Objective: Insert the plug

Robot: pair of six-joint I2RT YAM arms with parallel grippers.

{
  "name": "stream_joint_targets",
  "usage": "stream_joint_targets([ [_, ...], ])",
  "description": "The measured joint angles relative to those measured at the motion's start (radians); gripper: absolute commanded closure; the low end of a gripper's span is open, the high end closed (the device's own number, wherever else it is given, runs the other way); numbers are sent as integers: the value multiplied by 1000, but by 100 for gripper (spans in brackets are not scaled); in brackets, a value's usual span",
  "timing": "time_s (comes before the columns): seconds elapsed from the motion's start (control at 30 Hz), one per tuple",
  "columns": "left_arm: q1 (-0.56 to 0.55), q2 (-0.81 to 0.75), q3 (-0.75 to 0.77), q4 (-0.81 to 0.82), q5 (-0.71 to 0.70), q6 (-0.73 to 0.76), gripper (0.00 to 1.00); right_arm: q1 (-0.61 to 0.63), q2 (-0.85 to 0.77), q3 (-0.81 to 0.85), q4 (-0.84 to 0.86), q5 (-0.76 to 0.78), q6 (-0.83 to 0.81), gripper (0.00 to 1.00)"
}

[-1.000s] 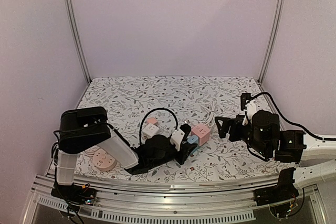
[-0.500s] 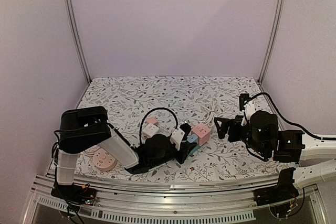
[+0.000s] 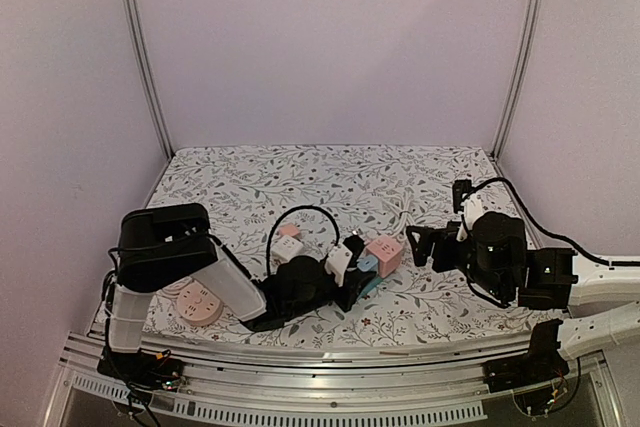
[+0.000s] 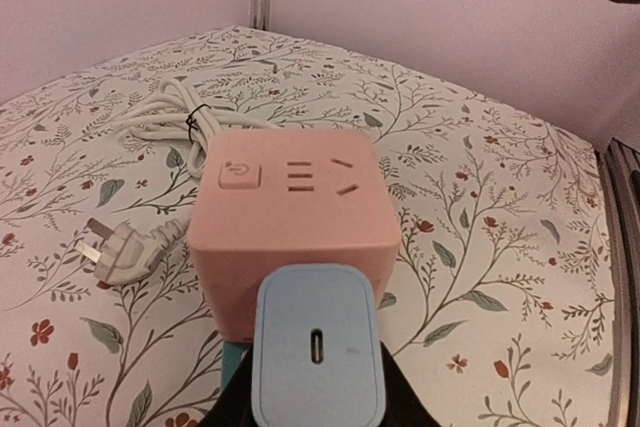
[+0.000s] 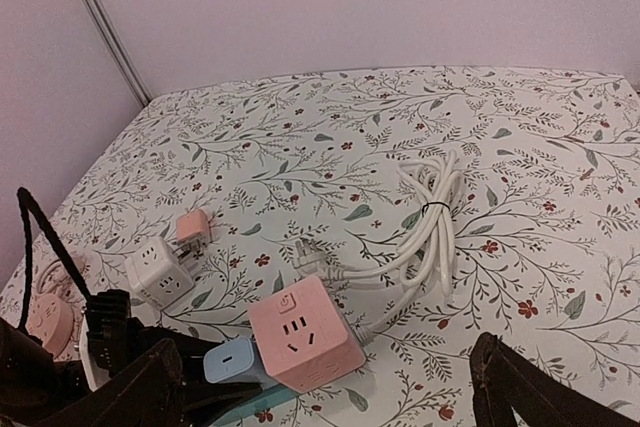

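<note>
Pale walls enclose a floral-cloth table (image 3: 300,172). From above, the left gripper (image 3: 358,279) is clamped on the blue plug (image 3: 368,265), which touches the pink socket cube (image 3: 383,255); the right gripper (image 3: 418,242) gapes nearby. Left wrist: the plug meets the cube's side. Right wrist: the plug looks light, rigid and smooth, best held by its flat sides.

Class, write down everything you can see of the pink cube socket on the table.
The pink cube socket looks like matte plastic with rounded edges. Its top face carries a square power button and socket slots. It sits flat on the floral tablecloth, near the middle front of the table. A blue adapter, clamped in the shut left gripper, presses against its near side; whether the pins are in cannot be seen. A bundled white cord lies just behind it.
</note>
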Motion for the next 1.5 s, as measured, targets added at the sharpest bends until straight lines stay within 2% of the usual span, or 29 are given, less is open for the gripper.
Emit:
stream_joint_targets([
  [0.53, 0, 38, 27, 17, 7, 15, 100, 0, 22, 0, 22, -1, -3, 1],
  [0.83, 0, 34, 87, -109, -1, 56, 99, 0, 77, 47, -33, -26, -38, 1],
  [1.27, 0, 17, 158, -270, -33, 31, 100, 0, 132, 88, -92, -43, -66, 1],
  [1.37, 0, 15, 160, -281, -35, 27, 96, 0, 151, 100, -96, -45, -67, 1],
  [1.5, 0, 14, 160, -283, -35, 23, 84, 0, 177, 118, -99, -52, -69, 1],
])
